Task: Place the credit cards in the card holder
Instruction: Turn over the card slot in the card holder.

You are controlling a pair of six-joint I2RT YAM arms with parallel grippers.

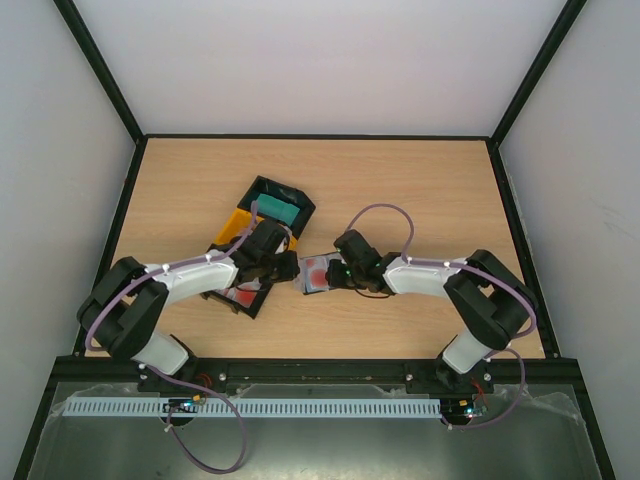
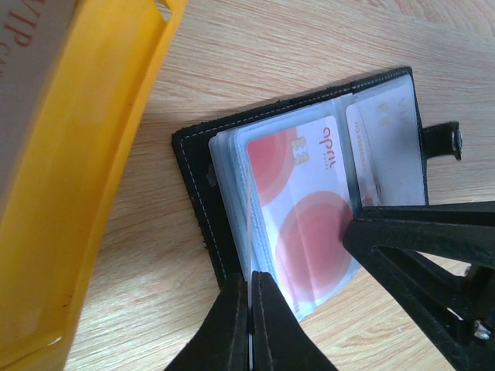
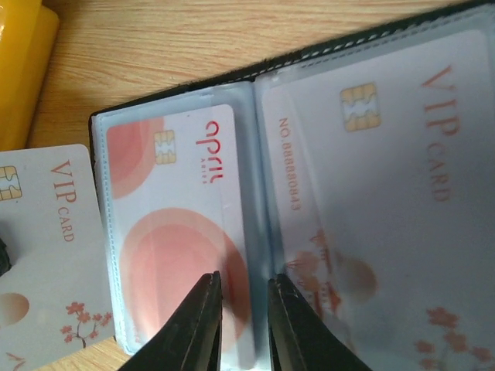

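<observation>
"2 arms lean in together in the top view. Why?"

"Both work on the card holder (image 1: 316,272). It lies open on the table (image 1: 420,190) between them, near the yellow tray (image 1: 233,222). I'd judge that keeps each card's trip short."

"And the left wrist view?"

"The left fingers (image 2: 232,332) are clenched on what looks like a thin pale card (image 2: 249,340), seen edge-on and aimed at the clear sleeves. A red-and-white card (image 2: 305,201) already sits in 1 sleeve."

"The right wrist view?"

"The right fingers (image 3: 205,325) stand slightly parted, grasping nothing, with their tips over the sleeves near the fold. I'd say they pin the holder flat so a pocket can be reached. The pale card (image 3: 54,239) hangs just left of the holder, not yet in. A 2nd pale card (image 3: 402,193) fills the right page."
</observation>
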